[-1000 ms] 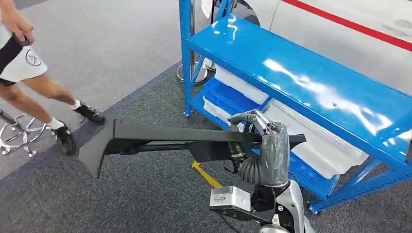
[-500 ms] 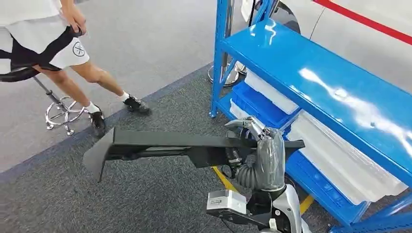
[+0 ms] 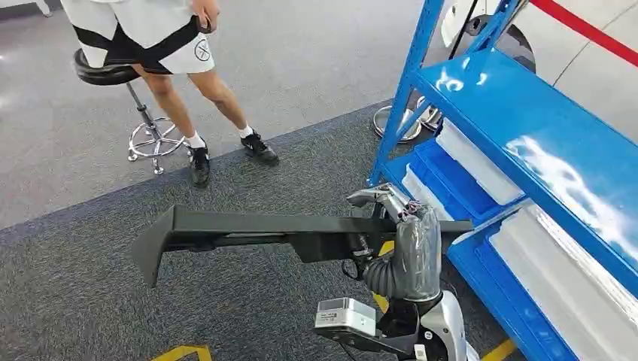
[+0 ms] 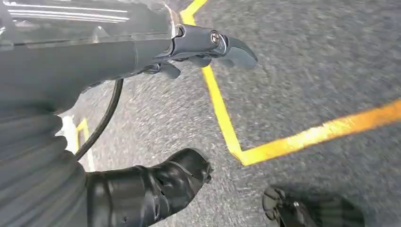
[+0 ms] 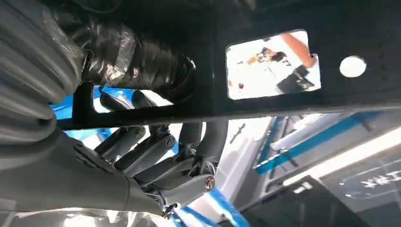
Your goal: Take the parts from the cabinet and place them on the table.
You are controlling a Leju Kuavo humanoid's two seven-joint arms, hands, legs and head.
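While the right hand [image 3: 391,207] clamps the long black part [image 3: 248,229] near its right end, it cantilevers left over the carpet: stiff, probably light plastic, better gripped mid-span; left hand [image 4: 208,47] hangs open, empty.

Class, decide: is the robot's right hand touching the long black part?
Touching. The head view shows the right hand wrapped around the long black part; the right wrist view shows its fingers curled around it.
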